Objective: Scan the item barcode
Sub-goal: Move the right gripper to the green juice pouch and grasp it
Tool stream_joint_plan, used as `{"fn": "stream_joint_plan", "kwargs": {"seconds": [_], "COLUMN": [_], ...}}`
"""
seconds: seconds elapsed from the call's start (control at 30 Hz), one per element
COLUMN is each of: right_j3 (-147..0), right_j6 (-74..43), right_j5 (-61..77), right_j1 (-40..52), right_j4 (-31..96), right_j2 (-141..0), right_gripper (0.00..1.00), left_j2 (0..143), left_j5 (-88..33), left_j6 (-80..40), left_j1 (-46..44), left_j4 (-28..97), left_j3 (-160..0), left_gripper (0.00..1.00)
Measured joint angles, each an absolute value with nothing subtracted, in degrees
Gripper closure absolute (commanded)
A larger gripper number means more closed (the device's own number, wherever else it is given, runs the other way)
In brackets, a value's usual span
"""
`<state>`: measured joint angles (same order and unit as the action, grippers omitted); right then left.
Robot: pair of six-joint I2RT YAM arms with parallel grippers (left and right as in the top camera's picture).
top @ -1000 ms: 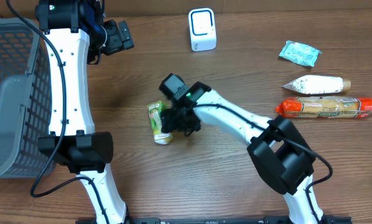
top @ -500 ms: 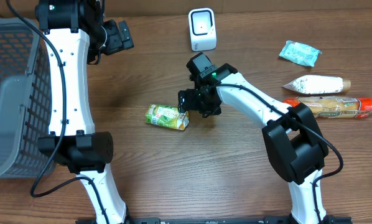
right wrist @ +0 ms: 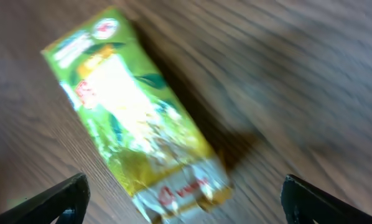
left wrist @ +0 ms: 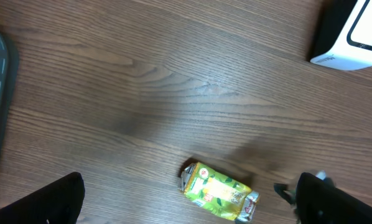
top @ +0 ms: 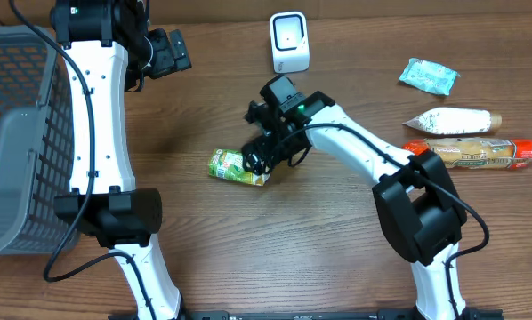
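Right claw (top: pixel 256 160), opened wider, returned above carton (top: pixel 231 166).

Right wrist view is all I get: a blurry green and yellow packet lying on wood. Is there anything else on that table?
Observer: Yes. A small white scanner stands at the far side of the table, beyond the packet.
Operator: Is the packet being held?
Observer: No. It lies flat, and the right gripper hangs open over one end of it.
Operator: And the other arm?
Observer: The left gripper is open and empty, well away from the packet, toward the far left.
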<state>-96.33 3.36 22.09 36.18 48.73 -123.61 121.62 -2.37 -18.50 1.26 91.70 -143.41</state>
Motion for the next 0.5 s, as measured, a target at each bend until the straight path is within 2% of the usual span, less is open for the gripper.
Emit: {"fn": "stream_joint_plan", "kwargs": {"seconds": [0.3,0.37,0.43,0.5], "right_j3": [-97.8,-97.8,-98.0,-98.3], "right_j6": [9.3,9.6,10.2,10.0], "right_j5": [22.1,22.1,22.1,22.3], "right_j1": [38.6,38.6,38.6,38.6], "right_j4": [47.1,46.0,43.8,41.7], "right_j2": [-126.1,-126.9,-127.9,-129.1], "right_gripper": [0.04,0.11,0.25,0.27], "left_j2": [121.6,121.6,121.6,121.6], "left_j5": [-2.4,-2.4,-2.4,-2.4], "left_j6": [-18.5,-18.5,-18.5,-18.5], "left_j1": [1.3,1.3,1.3,1.3], "left_j4": [91.7,91.7,91.7,91.7], "left_j3": [-143.4,-143.4,-143.4,-143.4], "left_gripper": [0.00,0.00,0.00,0.00]}}
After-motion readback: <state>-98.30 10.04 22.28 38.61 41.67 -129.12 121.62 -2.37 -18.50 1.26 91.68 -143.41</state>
